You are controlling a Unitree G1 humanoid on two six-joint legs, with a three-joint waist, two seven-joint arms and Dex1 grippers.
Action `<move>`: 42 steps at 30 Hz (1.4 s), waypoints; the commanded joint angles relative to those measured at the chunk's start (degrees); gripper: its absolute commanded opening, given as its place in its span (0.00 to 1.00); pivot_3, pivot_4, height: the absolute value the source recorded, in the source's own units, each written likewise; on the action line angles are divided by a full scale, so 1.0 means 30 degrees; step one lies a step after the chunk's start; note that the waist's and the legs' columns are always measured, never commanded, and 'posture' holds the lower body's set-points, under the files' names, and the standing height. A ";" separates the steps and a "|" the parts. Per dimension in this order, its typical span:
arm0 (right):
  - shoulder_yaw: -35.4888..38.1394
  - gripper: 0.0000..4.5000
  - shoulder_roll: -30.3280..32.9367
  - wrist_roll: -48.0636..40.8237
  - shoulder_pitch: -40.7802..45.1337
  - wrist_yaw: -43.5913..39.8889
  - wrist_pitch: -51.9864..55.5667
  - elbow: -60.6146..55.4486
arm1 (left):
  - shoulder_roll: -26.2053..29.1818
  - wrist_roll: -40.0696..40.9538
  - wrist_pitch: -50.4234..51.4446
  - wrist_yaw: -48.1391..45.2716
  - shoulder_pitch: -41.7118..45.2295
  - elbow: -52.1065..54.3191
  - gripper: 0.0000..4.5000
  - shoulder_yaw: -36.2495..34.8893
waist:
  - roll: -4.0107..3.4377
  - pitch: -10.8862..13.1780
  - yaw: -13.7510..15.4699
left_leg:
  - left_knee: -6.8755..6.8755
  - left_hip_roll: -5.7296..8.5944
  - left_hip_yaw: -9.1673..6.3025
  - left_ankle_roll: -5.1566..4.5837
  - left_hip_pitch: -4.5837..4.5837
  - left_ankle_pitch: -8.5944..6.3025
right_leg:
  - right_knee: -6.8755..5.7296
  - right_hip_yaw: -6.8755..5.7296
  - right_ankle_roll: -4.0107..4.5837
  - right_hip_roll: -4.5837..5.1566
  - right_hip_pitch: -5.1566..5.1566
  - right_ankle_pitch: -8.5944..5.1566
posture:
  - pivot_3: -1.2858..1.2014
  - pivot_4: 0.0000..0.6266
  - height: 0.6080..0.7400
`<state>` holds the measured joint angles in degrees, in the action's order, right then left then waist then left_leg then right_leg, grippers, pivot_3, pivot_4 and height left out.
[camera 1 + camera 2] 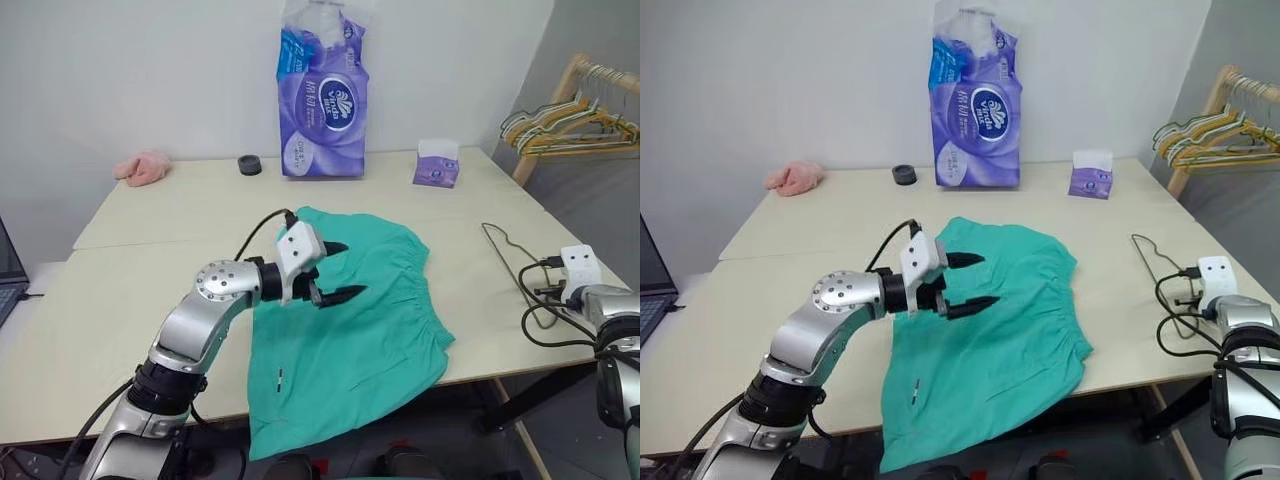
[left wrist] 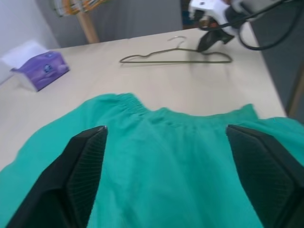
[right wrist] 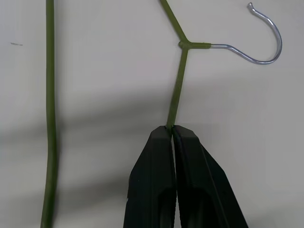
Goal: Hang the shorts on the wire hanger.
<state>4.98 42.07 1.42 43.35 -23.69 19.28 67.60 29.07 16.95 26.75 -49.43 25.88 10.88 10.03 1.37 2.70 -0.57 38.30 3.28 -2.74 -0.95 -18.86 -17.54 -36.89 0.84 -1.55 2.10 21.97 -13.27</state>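
We see the shorts [image 1: 350, 330] lying flat near the front edge of the table [image 1: 150, 290], with one leg hanging over that edge. The wire hanger [image 2: 176, 58] lies flat near the right edge of the table, well apart from the shorts.

Our right gripper [image 3: 172, 130] has its fingers pressed together on one sloping arm of the hanger, just below the twisted neck under the hook. Our left gripper [image 1: 333, 270] hovers above the upper part of the shorts with its fingers [image 2: 85, 166] spread wide and holding nothing.

We think several things could go wrong from here. The wire is thin and smooth, so it may turn or slip between the closed fingers when the hanger is lifted. The pinch is on one side only, so the frame may swing down. The shorts are soft, so the left gripper may catch only one layer, or may drag the cloth further over the front edge until it falls. The cable [image 1: 540, 320] near the right wrist may also snag the hanger.
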 commanded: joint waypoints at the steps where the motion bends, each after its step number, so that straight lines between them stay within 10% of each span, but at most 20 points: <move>1: -0.0447 0.00 0.0218 0.0367 0.0518 -0.0707 -0.0815 -0.1959 | 0.0008 0.0282 -0.0141 0.0076 0.0879 -0.0576 1.00 -0.0907 | -0.0048 0.0016 -0.0100 | -0.0013 0.0000 0.0008 0.0001 -0.0006 0.0000 | -0.0001 0.0006 -0.0003 0.0001 0.0014 0.0001 | 0.51 0.02 1.00; 15: -0.1560 0.00 0.1148 0.0389 -0.4039 -0.4058 0.1632 -1.9179 | 0.1428 0.0834 -0.0305 -0.0593 0.4880 -0.7815 1.00 -0.4264 | -0.0131 -0.0004 -0.0375 | -0.0067 -0.0011 -0.0018 0.0043 -0.0045 -0.0020 | -0.0020 -0.0007 -0.0020 0.0021 0.0107 -0.0007 | 0.50 0.01 1.00; 24: -0.1458 0.00 0.1541 0.0974 -0.4807 -0.3913 0.1817 -1.9753 | 0.1206 0.0614 -0.0543 -0.0904 0.4988 -0.8334 1.00 -0.4294 | -0.0130 -0.0004 -0.0323 | -0.0070 -0.0009 -0.0035 0.0062 -0.0058 -0.0030 | -0.0005 -0.0017 -0.0019 0.0030 0.0114 -0.0008 | 0.50 0.00 1.00; 39: -0.0165 0.00 0.0874 -0.0859 -0.8974 -0.4119 0.5878 -2.0915 | 0.2428 0.4293 0.4482 -0.5067 0.0436 0.0402 1.00 -0.1328 | -0.0168 0.0028 -0.0383 | -0.0075 -0.0021 -0.0031 0.0066 -0.0034 -0.0047 | -0.0020 -0.0003 -0.0108 0.0012 0.0098 -0.0090 | 0.50 0.02 1.00; 42: 0.0179 0.13 0.1022 -0.1114 -0.9226 -0.4147 0.6133 -2.0271 | 0.2176 0.4111 0.4297 -0.4919 0.0588 0.0499 1.00 -0.0898 | -0.0164 0.0030 -0.0380 | -0.0068 -0.0016 -0.0025 0.0063 -0.0027 -0.0046 | -0.0017 -0.0002 -0.0121 0.0006 0.0086 -0.0096 | 0.50 0.02 1.00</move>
<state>3.22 44.18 -1.19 15.34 -36.15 37.14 6.78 35.77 29.10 40.21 -64.41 26.61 10.96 7.27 0.88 2.79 -1.71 38.10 3.23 -2.81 -0.77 -18.96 -17.68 -36.93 0.83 -1.91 2.12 22.24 -13.56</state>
